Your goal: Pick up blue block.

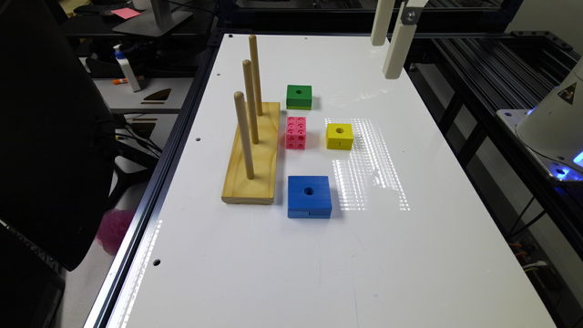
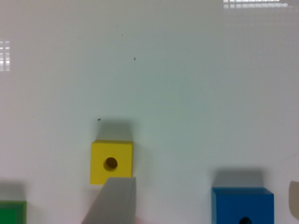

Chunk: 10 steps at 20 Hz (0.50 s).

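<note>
Gripper (image 1: 386,45) is seen high above the far side of the white table (image 1: 410,255), toward the exterior view's right, with nothing held. In the wrist view one grey finger (image 2: 114,200) is seen at the frame edge and a sliver of the other (image 2: 294,200) well apart from it, so the jaws are judged wide open.

Blue block (image 1: 309,196) is lying flat on the table, well apart from the gripper: nearer the camera and toward the exterior view's left of it, and far below. Its round hole faces up; the small notch is on the side facing the camera. The block is square, so no long axis is noted. In the wrist view the blue block (image 2: 242,205) is only partly in frame, between the two fingers but off centre.

Wooden peg stand (image 1: 253,155) is just beside the block on the exterior view's left; a narrow gap is seen. Pink brick (image 1: 296,132) and yellow block (image 1: 340,136) lie farther back, green block (image 1: 299,97) beyond them. The descent path is judged unobstructed; the peg stand side is judged the tight one.
</note>
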Each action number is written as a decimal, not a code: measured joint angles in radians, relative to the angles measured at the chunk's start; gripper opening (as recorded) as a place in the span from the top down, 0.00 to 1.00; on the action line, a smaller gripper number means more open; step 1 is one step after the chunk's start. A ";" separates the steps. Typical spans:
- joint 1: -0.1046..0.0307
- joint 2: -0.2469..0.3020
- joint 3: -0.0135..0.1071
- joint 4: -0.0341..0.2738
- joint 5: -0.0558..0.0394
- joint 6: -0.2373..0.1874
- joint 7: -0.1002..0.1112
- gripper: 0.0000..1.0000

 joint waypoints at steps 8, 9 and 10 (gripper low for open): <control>0.001 0.001 0.022 0.006 0.0054 0.001 0.003 0.00; 0.001 0.002 0.027 0.009 0.0071 0.002 0.004 0.00; 0.001 0.003 0.031 0.011 0.0085 0.003 0.005 0.00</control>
